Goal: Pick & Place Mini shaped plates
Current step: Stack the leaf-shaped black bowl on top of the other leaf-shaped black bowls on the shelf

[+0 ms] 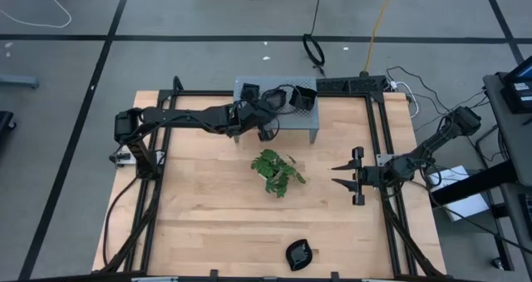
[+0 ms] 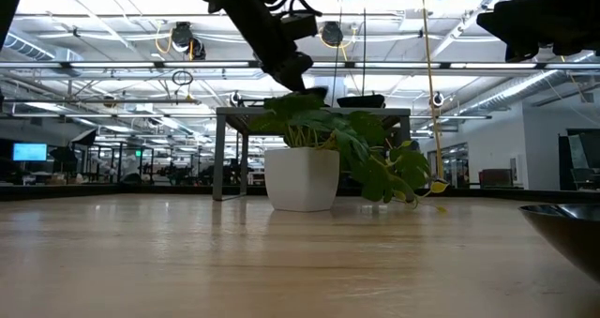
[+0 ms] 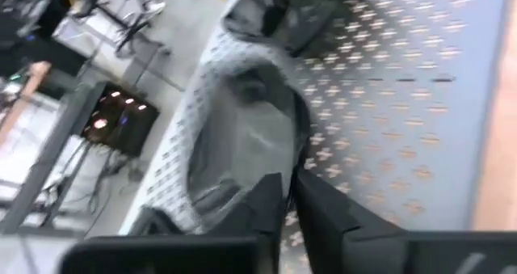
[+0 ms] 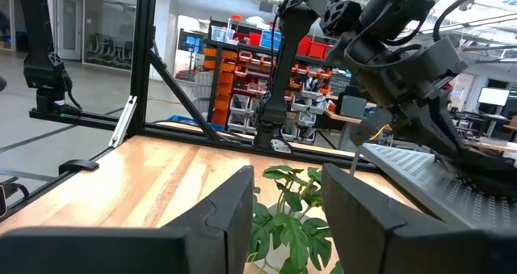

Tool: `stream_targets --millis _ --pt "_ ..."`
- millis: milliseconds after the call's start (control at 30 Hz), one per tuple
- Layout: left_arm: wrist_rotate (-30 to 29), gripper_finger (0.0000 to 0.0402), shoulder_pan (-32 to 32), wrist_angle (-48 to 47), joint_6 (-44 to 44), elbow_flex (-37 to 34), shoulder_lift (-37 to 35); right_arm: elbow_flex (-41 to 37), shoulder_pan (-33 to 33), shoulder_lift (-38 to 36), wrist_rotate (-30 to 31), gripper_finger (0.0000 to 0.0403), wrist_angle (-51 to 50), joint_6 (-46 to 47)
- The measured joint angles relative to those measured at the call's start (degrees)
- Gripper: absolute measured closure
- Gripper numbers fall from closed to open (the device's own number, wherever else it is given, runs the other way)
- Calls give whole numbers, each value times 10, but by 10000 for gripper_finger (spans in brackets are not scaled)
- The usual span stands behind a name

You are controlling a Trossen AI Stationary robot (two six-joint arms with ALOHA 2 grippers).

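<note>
Glossy black plate lying on the grey perforated stand, and the left gripper is right on it: fingers drawn almost together, only a thin slit between them, tips pinching the plate's near rim. Just beyond that plate, another dark dish sits on the same stand, close to the first. From above, the left gripper hangs over the stand, with a square black dish to one side of the jaws and a dark dish to the other.

Out from there, the leafy plant in its white pot stands on the wooden table, between the two grippers. The right gripper hovers beside the plant, jaws partly open, holding nothing, touching nothing. One more black plate rests alone at the table's near edge, well apart from both grippers.
</note>
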Motion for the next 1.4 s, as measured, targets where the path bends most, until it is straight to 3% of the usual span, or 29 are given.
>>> stream_targets --millis 333,500,667,900,1067,1400 --pt "-27 241 -19 42 5 0 -10 0 0 0 0 268 0 0" --pt "-27 211 -62 74 -17 1 -47 0 0 0 0 268 5 1" --pt "-25 202 -121 52 -128 1 -80 3 0 0 0 268 19 45" --pt "13 201 -203 49 -223 0 -92 78 0 22 -11 262 -201 147" --pt "29 201 -254 43 -256 0 -93 131 0 92 -100 250 -268 216" --pt "28 201 -331 42 -327 0 -93 233 0 318 -228 223 -233 258"
